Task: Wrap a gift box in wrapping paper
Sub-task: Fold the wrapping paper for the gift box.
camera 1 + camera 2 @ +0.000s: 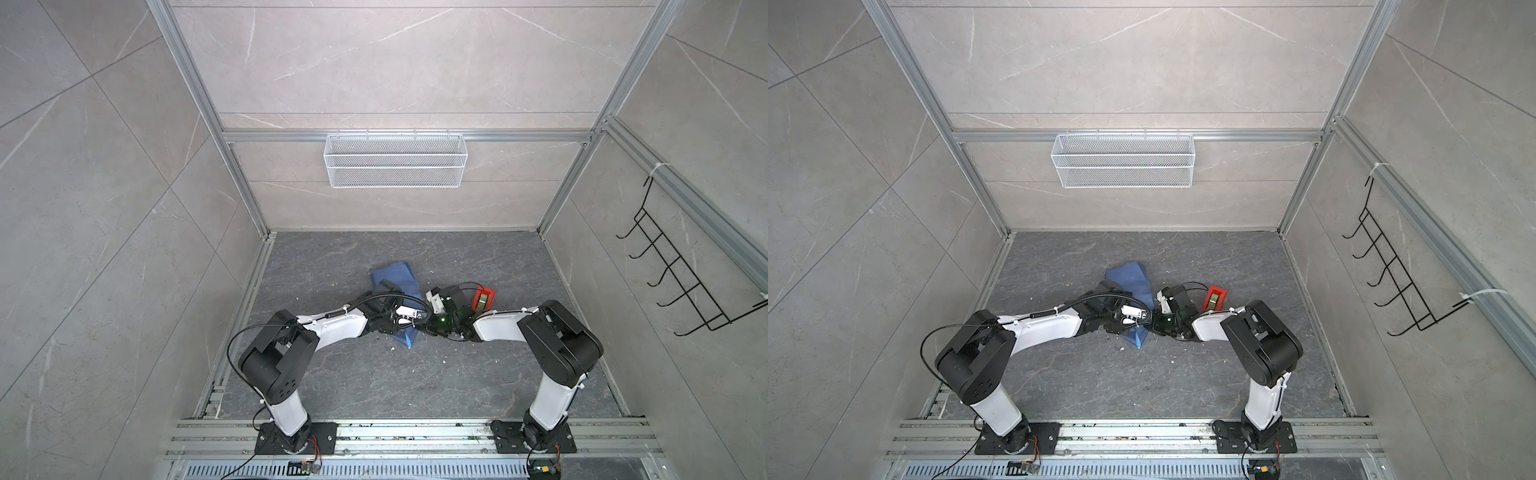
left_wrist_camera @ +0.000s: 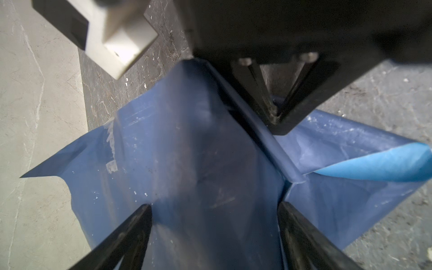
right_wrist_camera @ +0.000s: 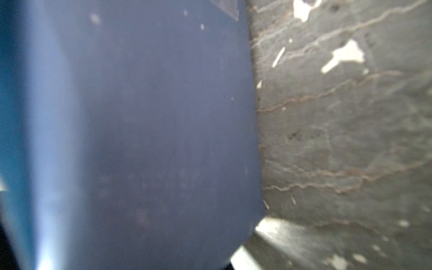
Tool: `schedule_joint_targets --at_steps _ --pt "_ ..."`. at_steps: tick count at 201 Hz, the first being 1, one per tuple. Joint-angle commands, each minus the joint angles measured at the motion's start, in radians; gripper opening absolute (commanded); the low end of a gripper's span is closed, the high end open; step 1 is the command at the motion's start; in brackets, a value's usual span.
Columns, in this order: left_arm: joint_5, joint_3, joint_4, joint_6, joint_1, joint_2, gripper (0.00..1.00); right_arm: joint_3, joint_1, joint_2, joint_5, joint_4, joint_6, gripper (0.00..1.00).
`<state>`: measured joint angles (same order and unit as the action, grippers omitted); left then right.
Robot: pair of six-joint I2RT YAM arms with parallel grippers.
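the wrapping paper (image 2: 187, 152) is folded up over a boxy lump mid worktop (image 1: 457, 257), so the gift box is hidden, likely inside; loose end flaps await folding and taping. the left gripper (image 2: 212, 208) stands wide astride the bundle, and the right gripper (image 2: 273, 120) has its tips closed together, pressing at the raised seam. the paper is thin, creased, matte dark blue, its light-blue underside curling at one corner.

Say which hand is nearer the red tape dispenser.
Right. The right hand meets the wrapping paper on the side facing the red tape dispenser; the left hand straddles the paper from the opposite side.
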<state>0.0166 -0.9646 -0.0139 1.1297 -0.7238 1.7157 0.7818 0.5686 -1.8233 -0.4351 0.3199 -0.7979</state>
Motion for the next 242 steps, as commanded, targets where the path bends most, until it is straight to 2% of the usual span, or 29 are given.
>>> schedule_joint_targets --at_steps 1,40,88,109,175,204,242 --pt "-0.061 0.011 -0.121 -0.032 0.003 0.058 0.86 -0.052 0.011 0.019 0.070 0.132 -0.058 0.00" --pt "-0.086 -0.003 -0.134 -0.050 0.005 0.059 0.87 -0.066 0.031 -0.039 0.076 0.175 -0.074 0.00" --pt "-0.163 -0.091 -0.200 -0.138 0.012 0.044 0.90 -0.095 0.050 -0.067 0.081 0.163 -0.079 0.00" --pt "-0.167 -0.123 -0.197 -0.177 0.012 0.056 0.90 -0.111 0.052 -0.053 0.084 0.165 -0.091 0.00" --pt "-0.142 -0.142 -0.173 -0.178 -0.007 0.093 0.91 -0.099 0.058 -0.038 0.051 0.118 -0.071 0.00" --pt "-0.097 -0.164 -0.204 -0.211 -0.009 0.062 0.92 -0.105 0.056 0.025 0.059 0.078 -0.072 0.00" --pt "-0.129 -0.207 -0.315 -0.209 -0.007 0.037 0.91 -0.074 0.057 0.098 0.074 0.005 -0.048 0.00"
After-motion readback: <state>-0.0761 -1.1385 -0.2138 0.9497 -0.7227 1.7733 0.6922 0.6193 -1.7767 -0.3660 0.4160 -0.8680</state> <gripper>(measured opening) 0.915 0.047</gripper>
